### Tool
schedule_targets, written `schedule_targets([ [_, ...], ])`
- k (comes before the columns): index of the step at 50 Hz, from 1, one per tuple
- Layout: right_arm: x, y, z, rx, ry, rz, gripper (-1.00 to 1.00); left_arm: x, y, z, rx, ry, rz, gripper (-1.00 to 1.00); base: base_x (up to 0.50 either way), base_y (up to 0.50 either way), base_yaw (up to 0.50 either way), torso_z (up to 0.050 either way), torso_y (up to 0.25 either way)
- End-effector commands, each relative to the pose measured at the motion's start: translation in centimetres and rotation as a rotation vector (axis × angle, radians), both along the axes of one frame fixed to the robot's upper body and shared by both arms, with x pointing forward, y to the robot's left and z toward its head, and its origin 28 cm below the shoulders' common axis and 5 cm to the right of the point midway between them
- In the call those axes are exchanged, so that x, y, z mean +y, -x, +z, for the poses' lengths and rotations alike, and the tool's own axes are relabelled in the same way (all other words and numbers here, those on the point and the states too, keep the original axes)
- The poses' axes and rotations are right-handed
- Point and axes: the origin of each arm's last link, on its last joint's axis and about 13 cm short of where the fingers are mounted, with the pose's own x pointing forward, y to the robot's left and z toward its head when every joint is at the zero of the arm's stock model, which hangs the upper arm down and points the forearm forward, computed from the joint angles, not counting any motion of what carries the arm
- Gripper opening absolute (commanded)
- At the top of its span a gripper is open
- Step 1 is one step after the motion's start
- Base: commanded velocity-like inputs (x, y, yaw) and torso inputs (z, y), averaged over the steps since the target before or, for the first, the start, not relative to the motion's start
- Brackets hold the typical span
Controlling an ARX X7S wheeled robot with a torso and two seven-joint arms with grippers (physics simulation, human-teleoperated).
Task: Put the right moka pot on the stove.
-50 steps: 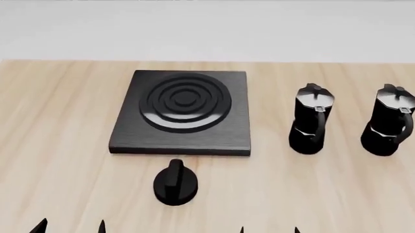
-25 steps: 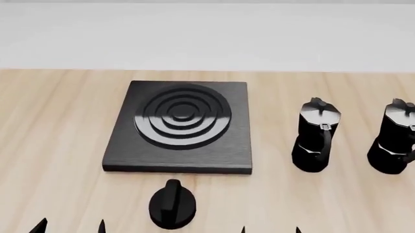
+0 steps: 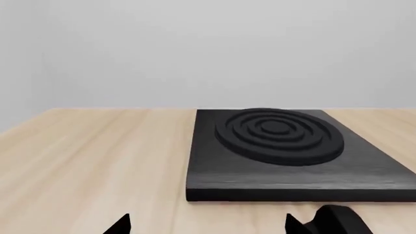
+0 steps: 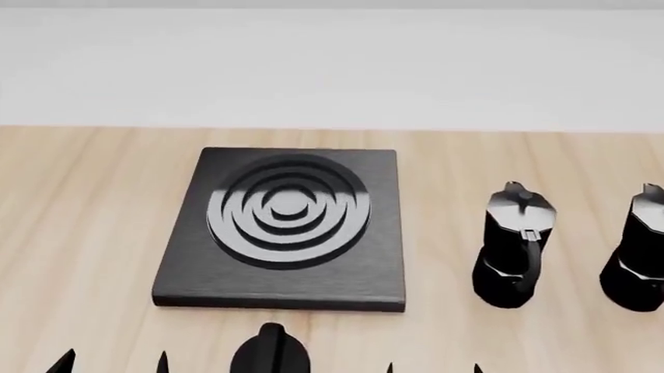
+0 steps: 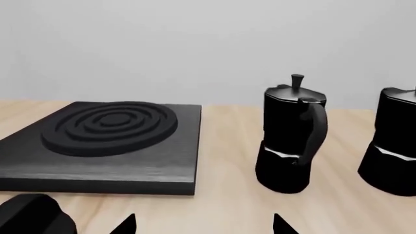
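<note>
Landmark: the stove [image 4: 280, 229], a flat black slab with a ringed burner, nothing on it.

Nearest the robot: both grippers, only fingertips visible at the lower edge of the head view. Left gripper [image 4: 112, 362] nearer than the stove's left front corner, tips apart, holding nothing. Right gripper [image 4: 433, 367] nearer than the stove's right front corner, tips likewise spread and empty. Neither touches anything.

Round black knob [image 4: 269, 353] lies on the worktop [image 4: 83, 233] just in front of the stove's front edge, between the two grippers.

Right of the stove, about level with its front half: two look-alike glossy black pots. The left moka pot [image 4: 511, 247] stands upright near the stove's right edge, handle toward the robot. The right moka pot [image 4: 640, 256] stands further right, cut off by the frame edge in both head and right wrist views [image 5: 393, 141]. The two are apart but close.

Risks, as judged:
- Wrong pot taken; the nearer-to-stove one lies more directly ahead of the right gripper and looks the same.
- Reaching for the target, the arm could clip the neighbour and tip it.
- Target partly out of view, so the grasp may be poorly aligned.
- Glossy faceted body could slip in a loose pinch.
- Carrying to the stove passes over the other pot; low clearance means a knock.
</note>
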Motion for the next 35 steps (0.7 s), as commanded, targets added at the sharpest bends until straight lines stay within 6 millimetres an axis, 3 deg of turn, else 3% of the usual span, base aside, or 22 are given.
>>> schedule_targets([
  [1, -0.01, -0.06, -0.11, 0.0, 0.0, 0.0, 1.0, 0.01, -0.01, 0.0, 0.0, 0.0, 0.001, 1.0, 0.16, 0.0, 0.0, 0.0, 0.0],
  [35, -0.03, -0.12, -0.01, 0.0, 0.001, 0.004, 1.0, 0.0, -0.01, 0.08, 0.003, -0.001, -0.002, 1.0, 0.15, 0.0, 0.0, 0.0, 0.0],
])
